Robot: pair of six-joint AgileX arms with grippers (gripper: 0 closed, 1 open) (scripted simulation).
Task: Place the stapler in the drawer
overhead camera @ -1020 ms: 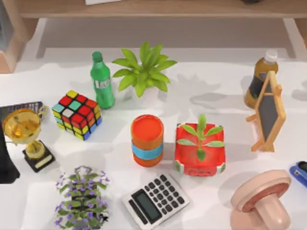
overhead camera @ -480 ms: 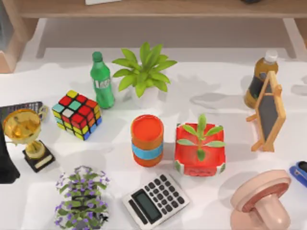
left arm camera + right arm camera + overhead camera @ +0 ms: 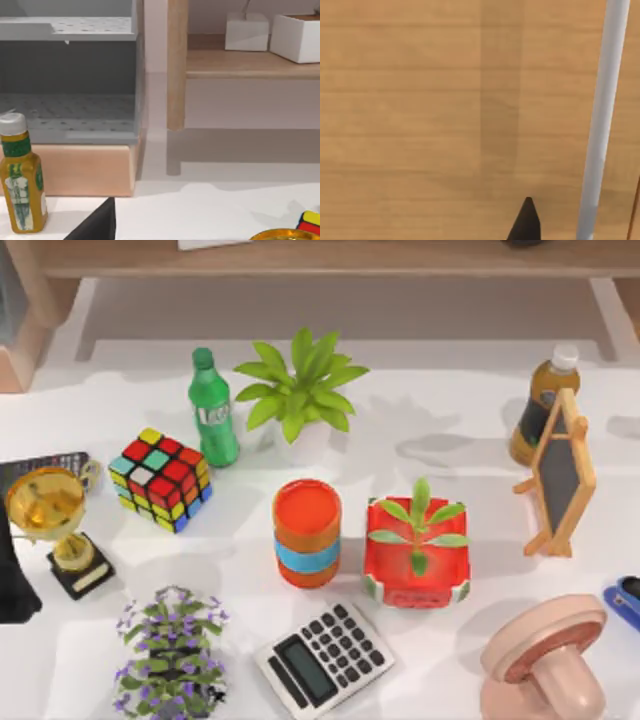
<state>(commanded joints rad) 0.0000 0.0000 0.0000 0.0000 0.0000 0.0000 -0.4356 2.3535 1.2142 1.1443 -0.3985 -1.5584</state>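
stapler (image 3: 625, 601) sits at the counter's (image 3: 440, 440) right edge, beside the pink stand (image 3: 545, 655) | nothing touching it | left end effector (image 3: 97, 225): just a dark tip near a yellow bottle (image 3: 20, 180), can't tell its spread | right end effector (image 3: 526, 220): same, facing wood panel

I read this as a rendered office or study: white table (image 3: 440, 410) crowded with calculator (image 3: 324, 659), trophy (image 3: 55, 525), potted plants, wooden shelf (image 3: 250, 62) behind.
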